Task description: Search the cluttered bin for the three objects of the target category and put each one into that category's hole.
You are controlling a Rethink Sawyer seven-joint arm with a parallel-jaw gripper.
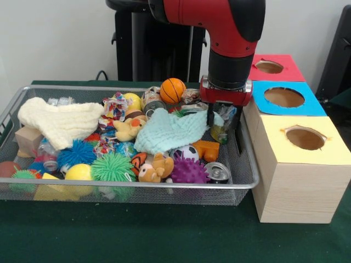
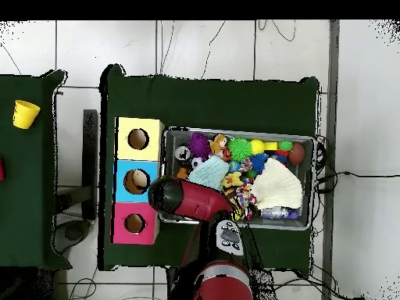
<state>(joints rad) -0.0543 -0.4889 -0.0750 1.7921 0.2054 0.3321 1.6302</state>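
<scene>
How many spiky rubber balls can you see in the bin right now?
4: blue spiky ball, green spiky ball beside it, purple spiky ball near the front rim, smaller green one at the front left corner. Clutter may hide more.

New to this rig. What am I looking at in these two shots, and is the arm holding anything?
It is a red and black robot arm with a gripper, working at a green table. One picture looks across the table at it; the other looks straight down.

The gripper hangs over the right end of a wire bin full of toys: a small basketball, spiky balls, plush animals, a mint cloth, a cream cloth. Beside the bin stand three boxes with holes, yellow, blue and red.

Its jaws look open and empty.
</scene>
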